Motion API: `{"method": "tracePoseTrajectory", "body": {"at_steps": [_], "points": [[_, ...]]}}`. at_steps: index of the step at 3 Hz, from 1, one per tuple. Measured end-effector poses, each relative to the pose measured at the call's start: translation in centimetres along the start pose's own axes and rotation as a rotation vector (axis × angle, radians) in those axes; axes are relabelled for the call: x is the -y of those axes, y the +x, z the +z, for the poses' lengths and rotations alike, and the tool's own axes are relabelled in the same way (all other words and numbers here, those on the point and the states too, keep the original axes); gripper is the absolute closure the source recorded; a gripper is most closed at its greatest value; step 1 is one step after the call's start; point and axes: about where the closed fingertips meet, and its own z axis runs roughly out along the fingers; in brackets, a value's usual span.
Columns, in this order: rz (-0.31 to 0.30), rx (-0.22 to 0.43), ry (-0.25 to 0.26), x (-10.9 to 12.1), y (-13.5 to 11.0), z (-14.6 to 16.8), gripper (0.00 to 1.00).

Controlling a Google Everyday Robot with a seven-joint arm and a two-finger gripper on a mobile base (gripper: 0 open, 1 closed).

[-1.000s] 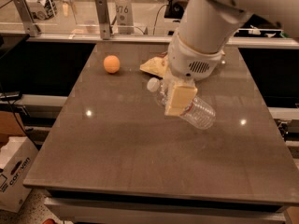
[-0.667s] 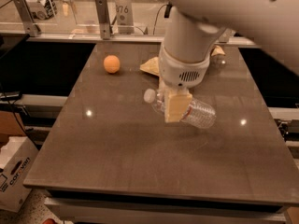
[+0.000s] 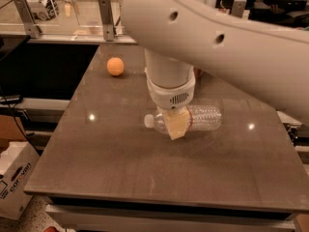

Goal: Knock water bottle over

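The water bottle lies on its side on the dark table, near the middle. Its white cap points left. It is clear and ribbed, with a thin dark band around the middle. My gripper hangs straight down over the bottle's neck end, with a tan finger in front of the bottle. The wide white arm crosses the top of the view and hides the table behind it.
An orange ball sits at the far left of the table. A glass-fronted rail runs behind the table. A cardboard box stands on the floor at the left. The table's front edge is near.
The arm has swung left and closer to the camera, covering the yellow item at the back. The bottle now lies level across the table with its cap to the left.
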Motion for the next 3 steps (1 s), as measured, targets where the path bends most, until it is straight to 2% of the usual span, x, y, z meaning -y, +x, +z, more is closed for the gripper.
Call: {"method": "tracePoseTrajectory", "body": {"at_steps": [1,3], "points": [[-0.049,-0.049,-0.003,-0.1,-0.5,1.4,0.59],[-0.071,-0.052,-0.018,-0.1,-0.9,2.8,0.13]]}}
